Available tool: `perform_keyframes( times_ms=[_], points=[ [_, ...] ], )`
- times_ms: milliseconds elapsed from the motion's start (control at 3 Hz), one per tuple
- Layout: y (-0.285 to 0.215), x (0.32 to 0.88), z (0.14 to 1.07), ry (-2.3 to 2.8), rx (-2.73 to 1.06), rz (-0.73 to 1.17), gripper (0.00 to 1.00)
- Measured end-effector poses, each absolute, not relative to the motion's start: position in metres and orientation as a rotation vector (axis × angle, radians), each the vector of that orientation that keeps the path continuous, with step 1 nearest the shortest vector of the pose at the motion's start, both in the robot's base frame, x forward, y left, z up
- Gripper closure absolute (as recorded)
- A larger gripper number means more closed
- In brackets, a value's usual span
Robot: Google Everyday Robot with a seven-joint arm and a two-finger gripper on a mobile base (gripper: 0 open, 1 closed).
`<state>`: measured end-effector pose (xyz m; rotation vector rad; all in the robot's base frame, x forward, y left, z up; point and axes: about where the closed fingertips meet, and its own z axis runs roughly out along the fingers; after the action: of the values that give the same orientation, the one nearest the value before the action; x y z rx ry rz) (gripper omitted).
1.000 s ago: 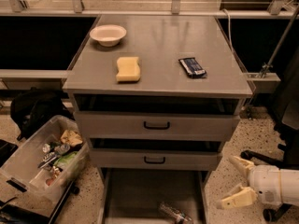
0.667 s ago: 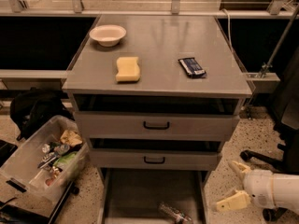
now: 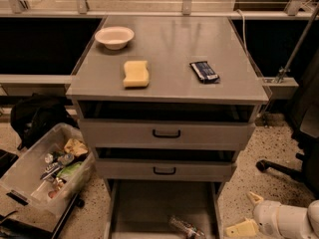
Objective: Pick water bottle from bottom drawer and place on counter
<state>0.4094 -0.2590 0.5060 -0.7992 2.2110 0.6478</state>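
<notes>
The water bottle [image 3: 185,226], small, clear and crinkled, lies on the grey floor of the pulled-out bottom drawer [image 3: 144,208], near its front right. My gripper [image 3: 247,214] is at the lower right, outside the drawer's right side, apart from the bottle. Its two cream fingers [image 3: 241,229] are spread open and hold nothing. The counter [image 3: 169,39] is the grey cabinet top above the two closed black-handled drawers.
On the counter sit a white bowl [image 3: 114,36], a yellow sponge [image 3: 135,73] and a dark blue snack packet [image 3: 204,71]. A clear bin of clutter [image 3: 47,171] and a black bag [image 3: 37,116] are on the floor at left. A chair base [image 3: 279,168] is at right.
My gripper has moved down and slightly left, lower beside the open bottom drawer. The bottle and the counter items have not moved.
</notes>
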Motion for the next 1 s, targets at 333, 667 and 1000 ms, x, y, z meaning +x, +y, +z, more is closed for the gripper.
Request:
perform_keyframes(
  times_ms=[333, 667, 1000],
  points=[
    [-0.268, 0.413, 0.462, 2.210, -0.701, 0.666, 0.00],
    [-0.272, 0.414, 0.430, 2.209, -0.634, 0.692, 0.00],
    [-0.249, 0.420, 0.394, 2.204, -0.606, 0.749, 0.00]
  ],
)
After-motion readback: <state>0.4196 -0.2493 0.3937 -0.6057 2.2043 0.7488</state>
